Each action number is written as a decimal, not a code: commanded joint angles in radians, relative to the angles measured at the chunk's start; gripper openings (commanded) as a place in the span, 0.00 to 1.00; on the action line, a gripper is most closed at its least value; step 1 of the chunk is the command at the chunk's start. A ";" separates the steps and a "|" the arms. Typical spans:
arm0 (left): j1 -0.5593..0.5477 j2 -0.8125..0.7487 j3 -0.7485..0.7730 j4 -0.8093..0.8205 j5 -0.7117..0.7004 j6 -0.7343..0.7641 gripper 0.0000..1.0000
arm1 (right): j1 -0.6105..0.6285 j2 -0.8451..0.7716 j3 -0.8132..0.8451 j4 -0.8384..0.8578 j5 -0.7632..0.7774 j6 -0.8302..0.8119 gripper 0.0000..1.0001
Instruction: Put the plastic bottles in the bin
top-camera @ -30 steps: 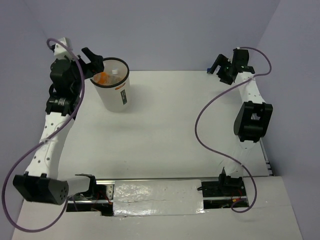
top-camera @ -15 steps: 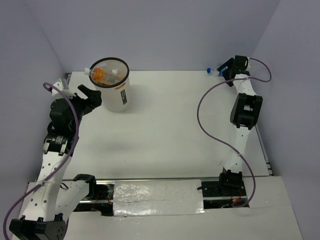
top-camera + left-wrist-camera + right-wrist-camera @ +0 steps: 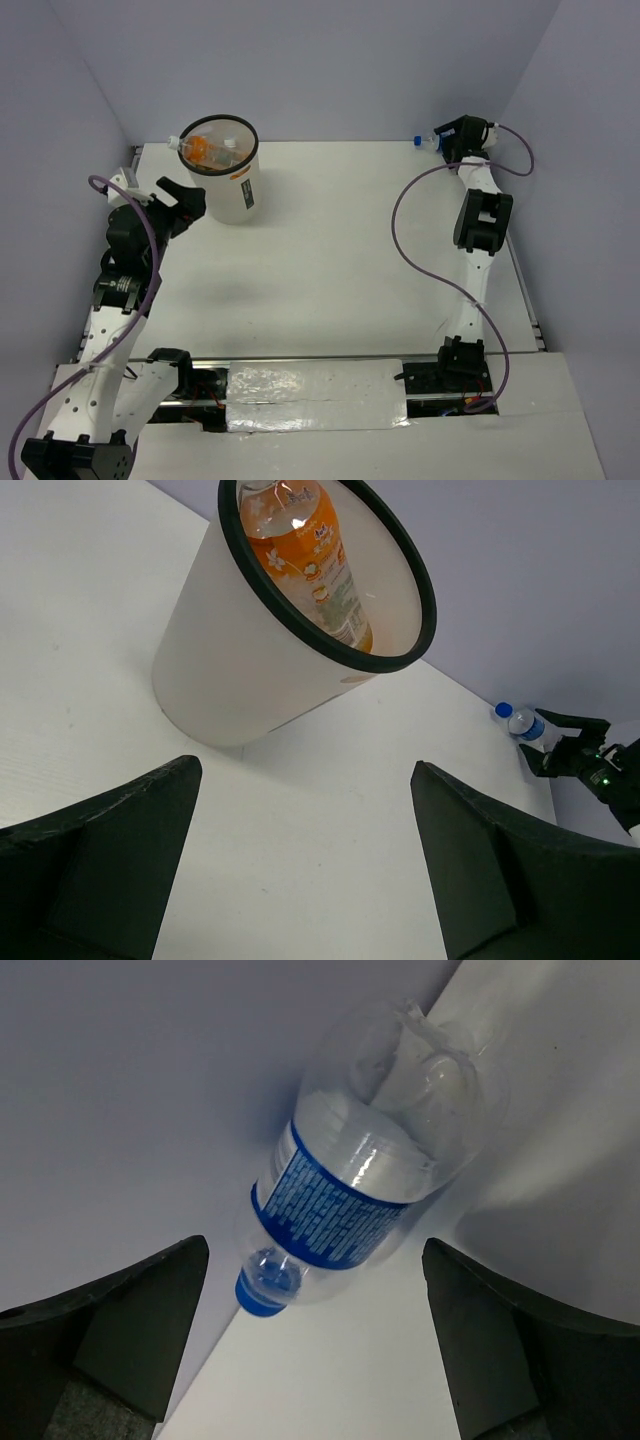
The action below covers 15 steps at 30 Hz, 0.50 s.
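The blue-label bottle is clear, shiny plastic. The bin looks like smooth matt white plastic with a glossier black rim, and the table is matt too.

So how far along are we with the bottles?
Done: an orange-label bottle sits in the bin; more inside can't be counted. In hand: the right end effector is open around the blue-label bottle in the far corner, not gripping. The left end effector is open, empty. Remaining: grasp and bin that bottle.

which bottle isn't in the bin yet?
The clear bottle with the blue label and cap, lying on its side in the table's far right corner, just ahead of the open right tool. The orange-label bottle is already inside the bin.
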State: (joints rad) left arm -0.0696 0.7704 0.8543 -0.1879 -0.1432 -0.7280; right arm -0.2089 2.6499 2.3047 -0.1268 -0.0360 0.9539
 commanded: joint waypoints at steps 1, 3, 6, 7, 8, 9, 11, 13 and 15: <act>0.001 0.000 0.000 0.065 0.016 -0.034 0.99 | 0.000 0.060 0.062 0.095 0.025 0.088 0.95; 0.001 0.006 -0.004 0.067 0.014 -0.047 0.99 | -0.001 0.091 0.078 0.114 0.019 0.120 0.95; -0.001 0.021 -0.004 0.074 0.016 -0.056 0.99 | -0.006 0.119 0.081 0.151 0.005 0.161 0.93; -0.001 0.029 -0.003 0.077 0.020 -0.057 0.99 | -0.006 0.125 0.084 0.160 0.005 0.172 0.92; -0.001 0.033 0.002 0.080 0.025 -0.059 0.99 | -0.006 0.130 0.082 0.170 0.005 0.193 0.86; -0.002 0.044 0.005 0.085 0.027 -0.059 1.00 | -0.007 0.139 0.078 0.197 0.004 0.203 0.82; -0.002 0.052 0.008 0.090 0.036 -0.057 0.99 | -0.012 0.142 0.075 0.231 0.005 0.223 0.70; -0.004 0.056 0.005 0.096 0.040 -0.059 0.99 | -0.015 0.147 0.062 0.246 0.002 0.233 0.64; -0.010 0.050 -0.006 0.108 0.051 -0.065 0.99 | -0.018 0.147 0.042 0.265 -0.016 0.237 0.55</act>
State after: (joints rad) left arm -0.0711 0.8318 0.8513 -0.1505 -0.1177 -0.7689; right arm -0.2092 2.7663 2.3539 0.0463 -0.0563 1.1385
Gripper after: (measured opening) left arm 0.994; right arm 0.594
